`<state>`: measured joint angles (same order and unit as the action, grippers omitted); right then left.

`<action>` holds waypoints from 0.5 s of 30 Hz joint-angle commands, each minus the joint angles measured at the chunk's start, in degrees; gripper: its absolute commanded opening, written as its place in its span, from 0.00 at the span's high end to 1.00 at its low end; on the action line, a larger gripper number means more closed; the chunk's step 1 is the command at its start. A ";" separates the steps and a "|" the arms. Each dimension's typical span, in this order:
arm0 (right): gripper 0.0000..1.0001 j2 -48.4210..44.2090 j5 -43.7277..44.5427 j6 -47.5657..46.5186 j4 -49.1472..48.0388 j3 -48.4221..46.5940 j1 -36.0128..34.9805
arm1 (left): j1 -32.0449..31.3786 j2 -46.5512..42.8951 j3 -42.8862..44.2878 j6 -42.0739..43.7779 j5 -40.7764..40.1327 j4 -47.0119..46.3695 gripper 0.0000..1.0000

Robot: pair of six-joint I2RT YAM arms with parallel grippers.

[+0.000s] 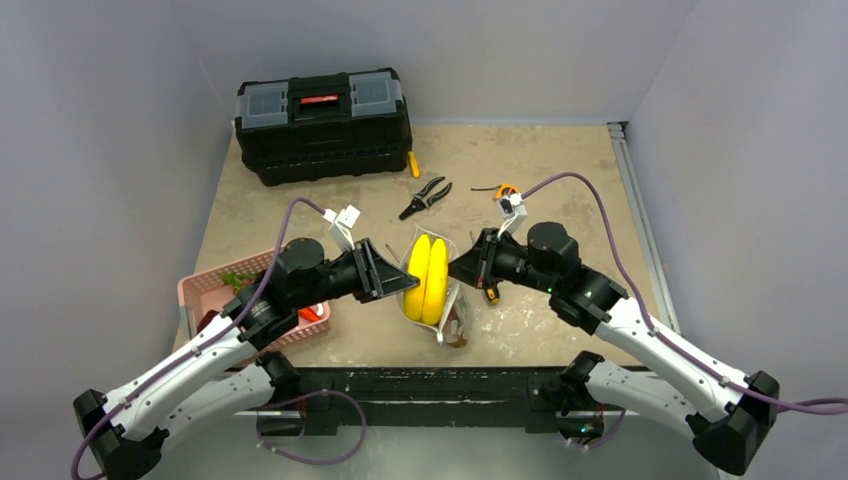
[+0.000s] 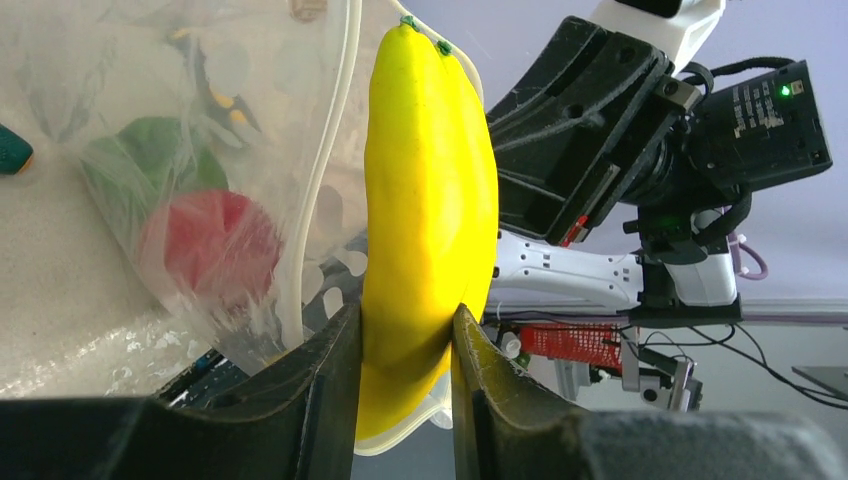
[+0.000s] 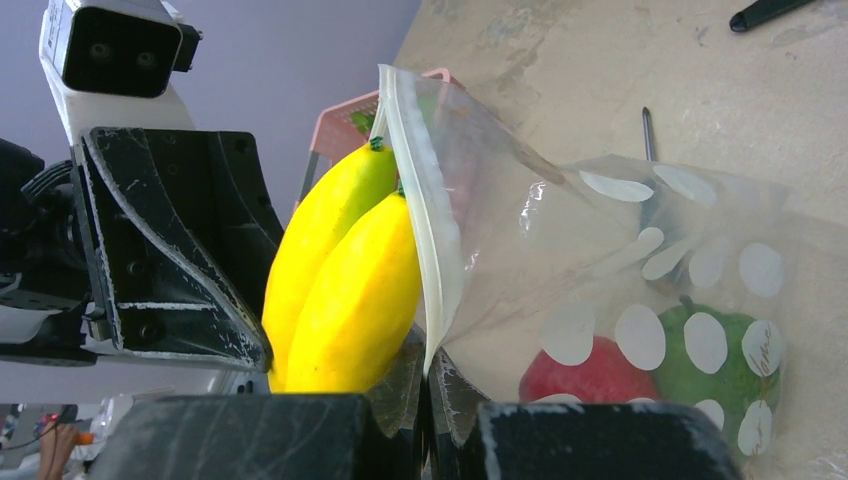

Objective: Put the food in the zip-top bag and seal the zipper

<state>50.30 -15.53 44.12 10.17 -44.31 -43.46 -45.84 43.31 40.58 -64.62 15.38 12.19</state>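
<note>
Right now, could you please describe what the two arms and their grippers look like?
Both the left arm and the right arm have white links with black joints and bases. A purple cable loops along each one up to a small white wrist camera. The left gripper and right gripper are black and wedge-shaped, their edges scuffed white.

A black toolbox (image 1: 323, 125) is set at the far edge of the tan counter (image 1: 570, 160). A yellow-handled item (image 1: 413, 164) is laid just right of the toolbox, black pliers (image 1: 425, 197) nearer and rightward, and a pink basket (image 1: 190, 288) well nearer, leftward.
</note>
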 commanded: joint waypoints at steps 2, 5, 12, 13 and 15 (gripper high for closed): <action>1.00 -0.03 0.11 1.05 -5.84 -0.32 -0.22 | -0.53 -2.33 4.88 1.98 -0.18 4.93 1.00; 1.00 0.04 0.15 0.95 -6.02 -0.57 -0.22 | -0.47 -0.29 4.74 0.27 1.97 5.25 1.00; 1.00 0.37 -0.20 0.86 -6.19 -0.95 -0.20 | -0.52 2.45 1.89 -2.93 2.33 1.59 0.88; 1.00 0.21 -0.08 0.73 -6.03 -0.95 -0.22 | -0.51 2.32 2.06 -2.82 1.75 2.06 0.78; 1.00 -0.14 0.26 0.47 -5.62 -0.75 -0.22 | -0.52 2.02 2.34 -2.44 0.93 2.57 0.63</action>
<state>51.37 -14.87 44.56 8.78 -44.31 -43.20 -45.91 45.69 43.18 -66.06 17.10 15.38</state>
